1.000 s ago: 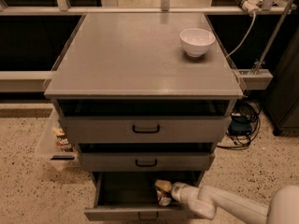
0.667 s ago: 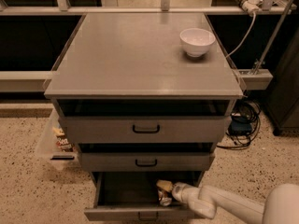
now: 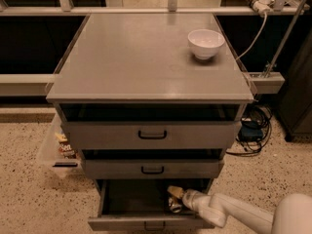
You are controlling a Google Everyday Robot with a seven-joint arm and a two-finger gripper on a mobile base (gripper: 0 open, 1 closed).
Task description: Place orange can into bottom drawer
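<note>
The orange can is orange-gold with a silver end. It sits tilted at the tip of my gripper, inside the open bottom drawer, at the right side of its dark interior. The gripper is shut on the can, and its white arm comes in from the lower right over the drawer's front edge. I cannot tell whether the can touches the drawer floor.
A white bowl stands on the grey cabinet top at the back right. The top drawer and middle drawer are slightly pulled out above. A clear bin with snacks is at the left, and cables are at the right.
The gripper and the can have shifted very slightly to the right inside the bottom drawer. Nothing else has moved.
</note>
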